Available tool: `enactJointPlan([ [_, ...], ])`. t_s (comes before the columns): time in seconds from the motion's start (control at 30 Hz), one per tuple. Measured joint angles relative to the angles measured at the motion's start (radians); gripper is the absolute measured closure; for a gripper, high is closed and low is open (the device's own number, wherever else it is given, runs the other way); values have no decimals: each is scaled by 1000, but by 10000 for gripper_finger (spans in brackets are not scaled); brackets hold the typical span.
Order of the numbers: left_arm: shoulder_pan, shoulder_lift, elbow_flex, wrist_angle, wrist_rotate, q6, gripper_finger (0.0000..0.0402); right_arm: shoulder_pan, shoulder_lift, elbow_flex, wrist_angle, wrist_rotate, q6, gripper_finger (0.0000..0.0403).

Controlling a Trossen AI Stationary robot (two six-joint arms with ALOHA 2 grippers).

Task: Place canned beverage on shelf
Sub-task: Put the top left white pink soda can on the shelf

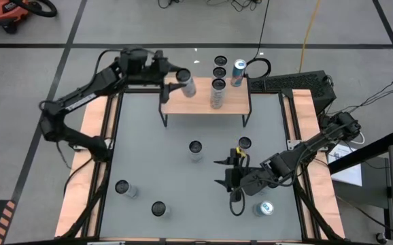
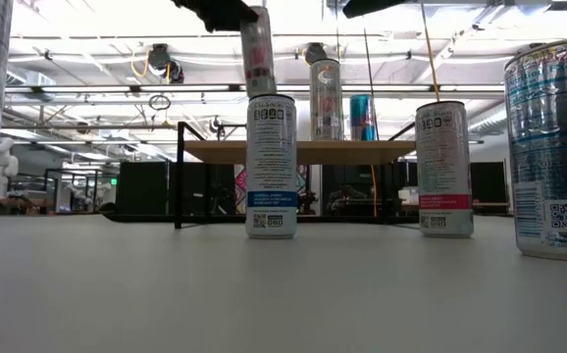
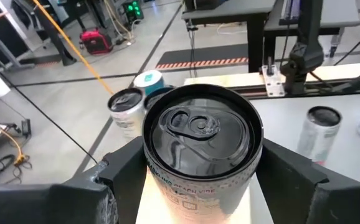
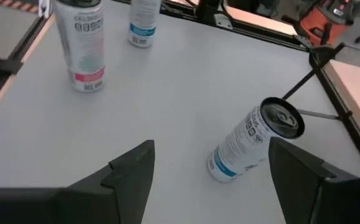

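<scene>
The left gripper (image 1: pixel 183 80) is clamped on a can (image 1: pixel 188 86), a finger (image 3: pixel 121 171) on each side of its body, and holds it in the air over the left end of the shelf (image 1: pixel 200 103); in the low view the can (image 2: pixel 257 51) hangs clear above the plank (image 2: pixel 303 152). The right gripper (image 1: pixel 222 171) hovers over the table (image 1: pixel 156 146) with its fingers (image 4: pixel 133 171) spread wide and nothing between them. A tall can (image 1: pixel 217 92) stands on the shelf, with three more behind it at the shelf's far edge. Five cans stand on the grey table, one (image 1: pixel 243 143) just beyond the right gripper. The room behind shows ceiling lights, a red vacuum (image 3: pixel 97 41) and cables on the floor.
</scene>
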Motion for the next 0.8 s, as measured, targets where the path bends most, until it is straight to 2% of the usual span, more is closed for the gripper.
enactJointPlan([
  [0.2, 81, 94, 80, 1, 71, 38, 147, -1, 0, 0, -21, -2, -42, 156],
  [0.43, 128, 184, 200, -45, 143, 112, 147, -2, 0, 0, -21, -1, -22, 156],
  [0.63, 169, 250, 294, -91, 248, 168, 147, -3, 0, 0, -19, -1, 18, 156],
  [0.8, 215, 288, 319, -103, 334, 219, 146, -8, 0, 0, -18, 2, 41, 156],
])
